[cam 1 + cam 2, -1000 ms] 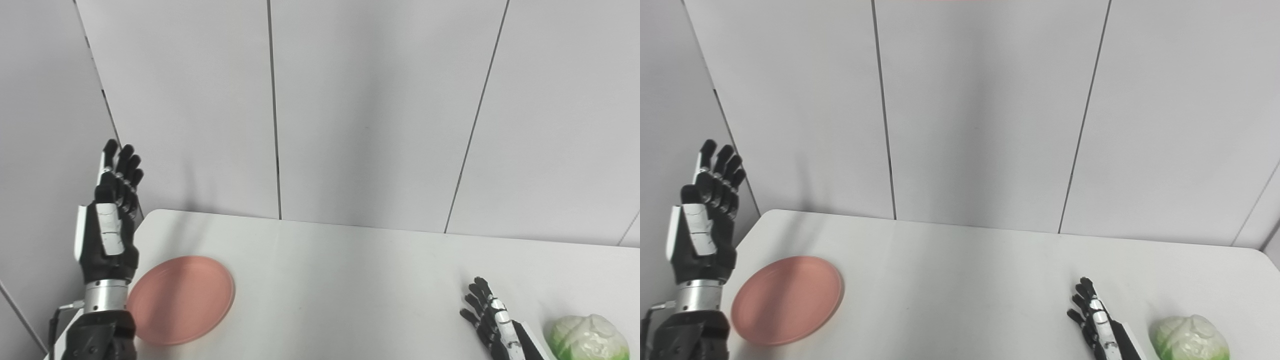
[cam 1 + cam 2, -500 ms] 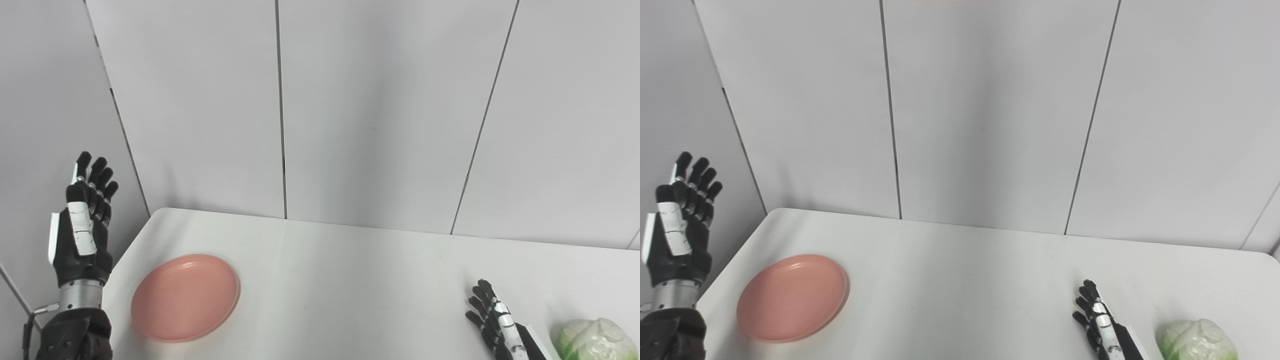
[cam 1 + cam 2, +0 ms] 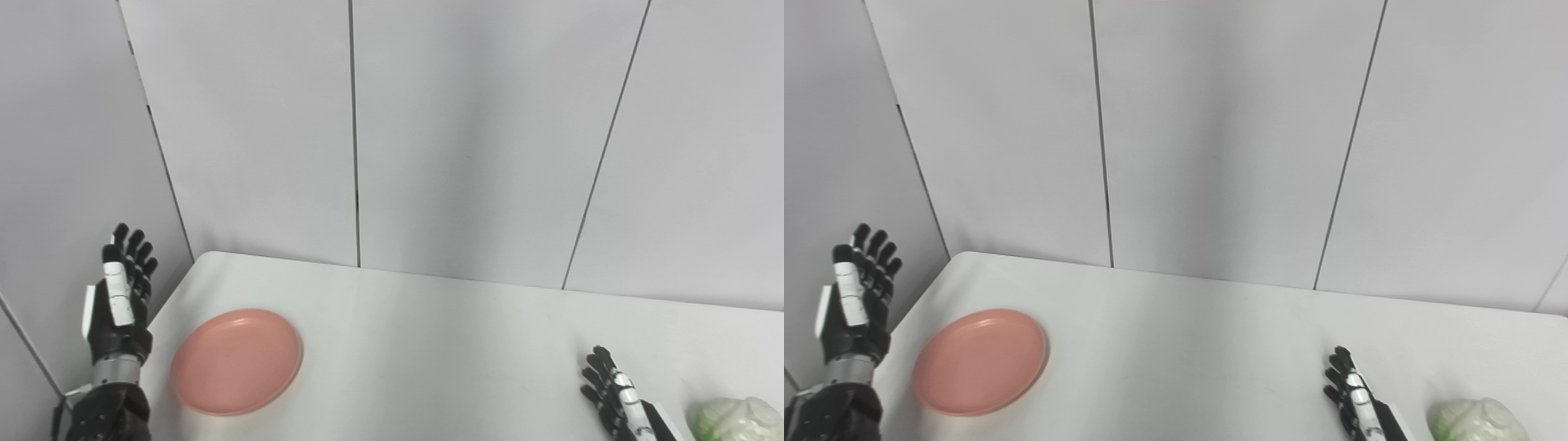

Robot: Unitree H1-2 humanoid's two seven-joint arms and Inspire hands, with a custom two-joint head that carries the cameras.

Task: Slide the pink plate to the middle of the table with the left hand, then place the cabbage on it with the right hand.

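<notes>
In the left eye view the left hand (image 3: 119,306) stood raised beside the table's (image 3: 429,343) left edge, fingers spread and empty, just left of the plate (image 3: 237,361), which lay near the left end. To slide it well, the hand should probably drop low against the plate's left rim and push steadily rightward. In the right eye view the right hand (image 3: 1356,401) rested released on the table, near the cabbage (image 3: 1476,421) at the lower right.
</notes>
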